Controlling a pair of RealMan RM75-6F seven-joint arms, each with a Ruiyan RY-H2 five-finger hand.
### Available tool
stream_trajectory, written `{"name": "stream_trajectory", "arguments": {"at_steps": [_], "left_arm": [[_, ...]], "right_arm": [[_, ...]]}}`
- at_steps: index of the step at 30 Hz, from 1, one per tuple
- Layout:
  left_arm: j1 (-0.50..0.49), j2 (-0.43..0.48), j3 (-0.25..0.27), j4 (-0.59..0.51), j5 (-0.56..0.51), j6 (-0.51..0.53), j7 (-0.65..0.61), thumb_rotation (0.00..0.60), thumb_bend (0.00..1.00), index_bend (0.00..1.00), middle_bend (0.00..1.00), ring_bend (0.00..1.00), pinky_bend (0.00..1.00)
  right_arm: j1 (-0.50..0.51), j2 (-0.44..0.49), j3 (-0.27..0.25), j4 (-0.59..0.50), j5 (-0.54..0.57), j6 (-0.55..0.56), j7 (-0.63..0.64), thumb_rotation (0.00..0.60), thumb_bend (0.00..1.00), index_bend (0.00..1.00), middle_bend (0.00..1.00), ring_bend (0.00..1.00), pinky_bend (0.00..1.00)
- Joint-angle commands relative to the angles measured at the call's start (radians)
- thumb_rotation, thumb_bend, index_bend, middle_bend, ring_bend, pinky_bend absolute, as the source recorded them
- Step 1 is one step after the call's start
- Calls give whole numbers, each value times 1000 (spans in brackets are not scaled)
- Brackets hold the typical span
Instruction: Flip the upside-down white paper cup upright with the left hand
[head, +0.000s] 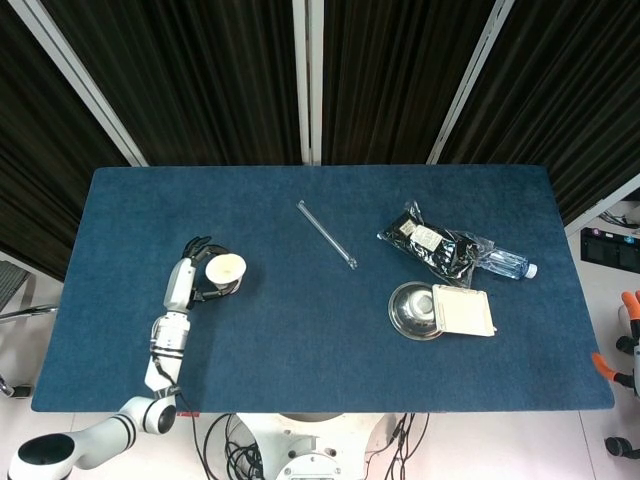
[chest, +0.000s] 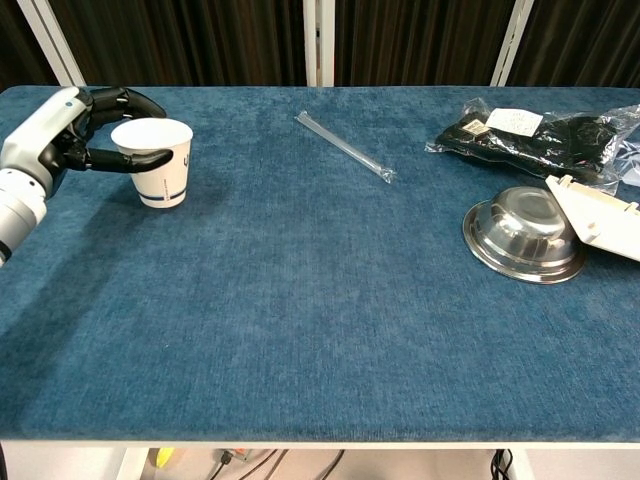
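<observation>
I see my left hand (chest: 60, 135) wrapped around a white paper cup (chest: 155, 162), fingers curled round its side. The cup stands mouth up, base on or just above the blue worktop (chest: 320, 300) near its left edge; I cannot tell if it touches. My right hand appears in neither view. Well apart to the right lie a clear straw (chest: 345, 146), a steel bowl (chest: 520, 235) touching a white lidded box (chest: 600, 215), a dark packet (chest: 530, 132) and a water bottle (head: 505, 264).
</observation>
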Motion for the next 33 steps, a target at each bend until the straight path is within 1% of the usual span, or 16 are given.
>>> {"name": "stream_trajectory", "arguments": {"at_steps": [1, 6, 11, 17, 21, 24, 27, 28, 30, 31, 33], "left_arm": [[2, -2, -6, 9, 5, -11, -14, 600, 182, 368, 392, 118, 48], [5, 0, -1, 17, 25, -17, -36, 600, 176, 346, 314, 105, 47], [4, 2, 5, 24, 49, -13, -55, 600, 174, 269, 196, 78, 45], [11, 8, 8, 20, 66, -2, -61, 600, 173, 216, 161, 42, 44], [17, 41, 16, -17, 106, 52, -39, 600, 173, 176, 136, 17, 43], [35, 108, 28, -112, 144, 109, 6, 600, 169, 145, 112, 0, 40], [72, 225, 39, -295, 173, 167, 112, 600, 165, 113, 89, 0, 34], [89, 287, 47, -376, 187, 190, 173, 600, 163, 110, 86, 0, 34], [118, 392, 62, -496, 201, 209, 286, 600, 160, 109, 86, 0, 29], [139, 472, 78, -574, 203, 207, 375, 600, 159, 110, 86, 0, 25], [167, 608, 112, -690, 194, 179, 530, 600, 159, 116, 94, 0, 35]], "right_arm": [[1, -1, 0, 1, 3, -3, -2, 600, 155, 0, 0, 0, 0], [1, -1, 3, 3, 5, 0, 0, 600, 155, 0, 0, 0, 0], [2, 0, 4, -1, 4, 3, -2, 600, 155, 0, 0, 0, 0], [2, 0, 4, 0, 7, 1, -2, 600, 155, 0, 0, 0, 0], [0, 4, 6, -3, 3, 9, 2, 600, 155, 0, 0, 0, 0], [-3, 9, 8, -6, 1, 15, 3, 600, 155, 0, 0, 0, 0], [-4, 14, 11, -9, 1, 21, 9, 600, 155, 0, 0, 0, 0], [-6, 16, 11, -9, 0, 24, 12, 600, 155, 0, 0, 0, 0], [-9, 20, 11, -10, -1, 29, 15, 600, 155, 0, 0, 0, 0], [-11, 23, 11, -9, -1, 32, 16, 600, 155, 0, 0, 0, 0], [-15, 25, 12, -8, -2, 41, 18, 600, 155, 0, 0, 0, 0]]}}
